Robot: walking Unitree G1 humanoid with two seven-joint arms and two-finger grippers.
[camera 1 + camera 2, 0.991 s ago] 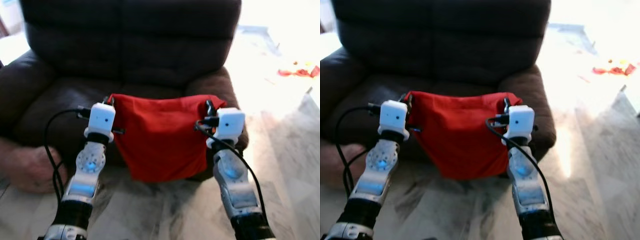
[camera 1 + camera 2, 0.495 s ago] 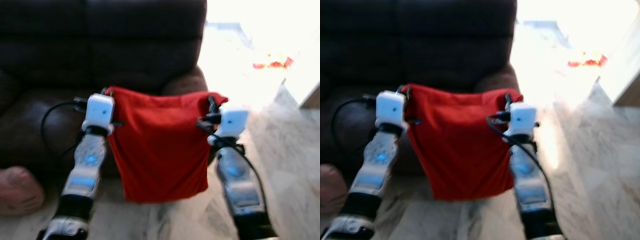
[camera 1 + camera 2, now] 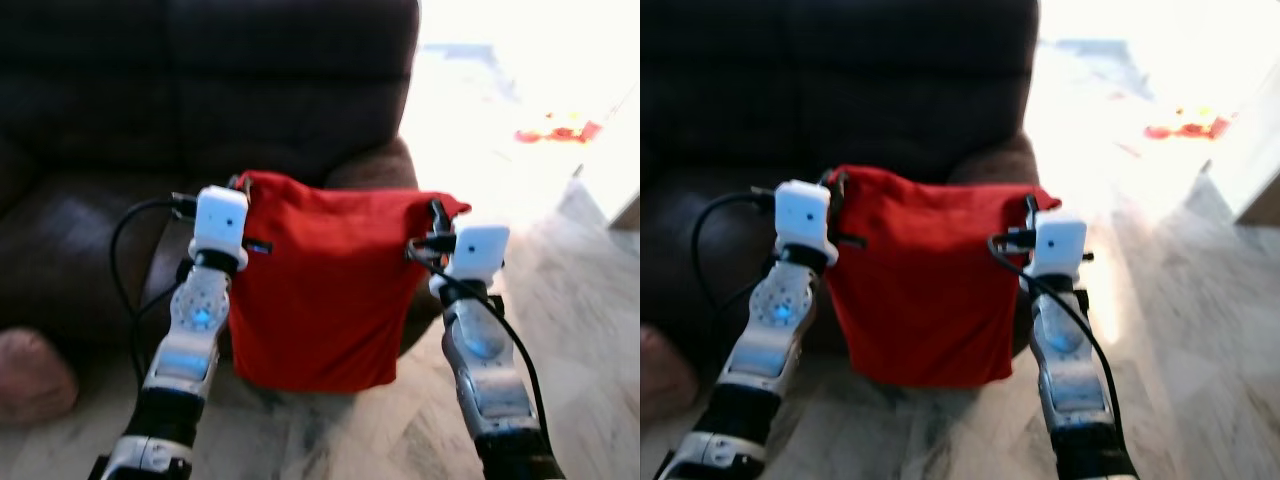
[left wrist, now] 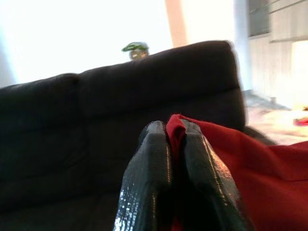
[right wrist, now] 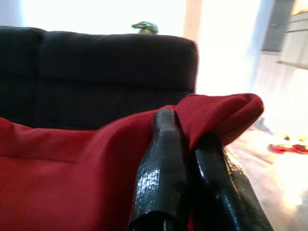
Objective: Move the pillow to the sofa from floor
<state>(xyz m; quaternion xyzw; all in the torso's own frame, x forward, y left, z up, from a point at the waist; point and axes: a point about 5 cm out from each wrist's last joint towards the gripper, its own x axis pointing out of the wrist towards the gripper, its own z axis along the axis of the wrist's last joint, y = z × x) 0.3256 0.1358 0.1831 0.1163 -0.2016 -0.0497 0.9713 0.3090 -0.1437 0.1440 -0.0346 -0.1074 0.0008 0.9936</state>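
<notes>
Two grippers share the load. The left gripper (image 4: 173,144) is pinched tight on the left top corner of the red pillow (image 3: 320,290), a fold of cloth squeezed between its fingers (image 4: 149,173). The right gripper (image 5: 185,139) is clamped the same way on the right top corner, where the fabric bunches over its fingers (image 5: 163,163).

Held by both upper corners, the pillow hangs flat as a sheet between the silver arms, its lower edge clear of the pale floor (image 3: 580,300). Gripping the corners spreads the weight and keeps the soft body from folding or slipping out of one pinch.

Behind the pillow stands the dark sofa (image 3: 200,100). The pillow hangs in front of its right end, near the armrest (image 3: 375,165); whether it touches the front I cannot tell. It is not yet on the seat.

A judgement: the carry is nearly done. What remains is to lift the pillow over the seat edge and let go with both grippers together, so it does not swing or slide back down.

A small green thing (image 5: 144,26) shows above the sofa back.
</notes>
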